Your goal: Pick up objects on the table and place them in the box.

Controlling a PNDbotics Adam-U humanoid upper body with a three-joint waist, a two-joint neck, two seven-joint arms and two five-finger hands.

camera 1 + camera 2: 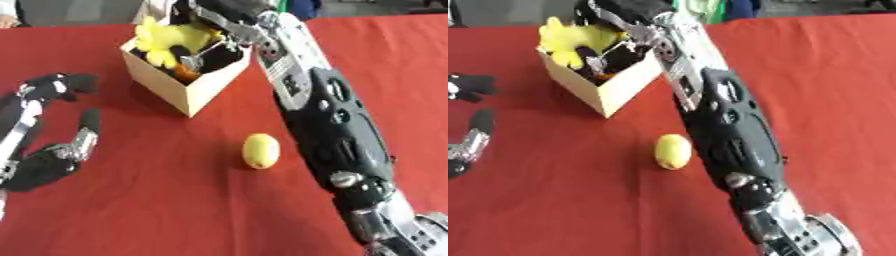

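While the right hand (206, 50) is reached into the open top of the box (197, 85), its fingers are seen curled about a yellow soft object (171, 37) that sits at or just within the box rim; whether that object has been let go cannot be told. Something orange (184, 72) is noted lower in the box. One lemon (261, 150) is left on the red table (157, 210), lying toward the robot from the right hand, just beside the right forearm on its inner side and apart from the box. Its outline is observed to be nearly round. The left hand (52, 150) is held open, fingers spread and raised, well apart from the lemon on the lemon's left. The lemon is judged nearer the right arm, though that hand would have to be drawn back first.
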